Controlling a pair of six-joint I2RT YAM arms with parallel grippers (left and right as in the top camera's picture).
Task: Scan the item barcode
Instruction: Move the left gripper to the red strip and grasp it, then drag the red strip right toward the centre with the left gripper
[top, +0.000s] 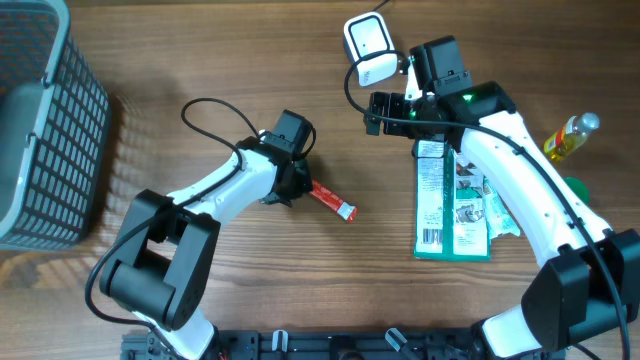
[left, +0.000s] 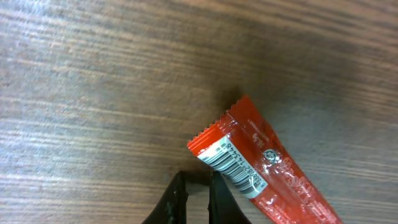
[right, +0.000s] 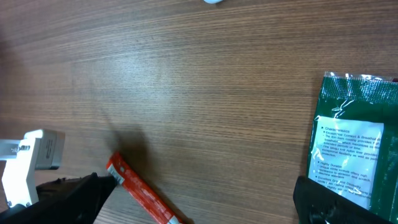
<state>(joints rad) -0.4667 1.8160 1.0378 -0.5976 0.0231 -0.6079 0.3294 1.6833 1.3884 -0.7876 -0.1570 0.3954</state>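
Wooden table (top: 250, 60): carries all items. A grey plastic mesh basket (top: 40, 120) stands at its far left edge, well clear of the work.

Green printed foil pouch (top: 450, 210): lies flat under the right arm, not part of this step.

White handheld barcode scanner (top: 368, 45): sits on the table at the far edge, well apart from the target item.

Right end effector (right: 199, 186): jaws spread wide, holding nothing.

Left end effector (left: 198, 182): jaws closed together, apparently on nothing. The red foil sachet (left: 267, 174) lies just beside them, flat on the table near its centre.

Black-and-white barcode label (left: 231, 163): faces up, near the sachet's crimped end.

Assessment: the step in hand is securing the sachet. Recommend opening the jaws, straddling the sachet's width away from the label, and closing squarely. The foil is thin and slick, so a shallow pinch may slip. Keep the label uncovered and turned toward the scanner.
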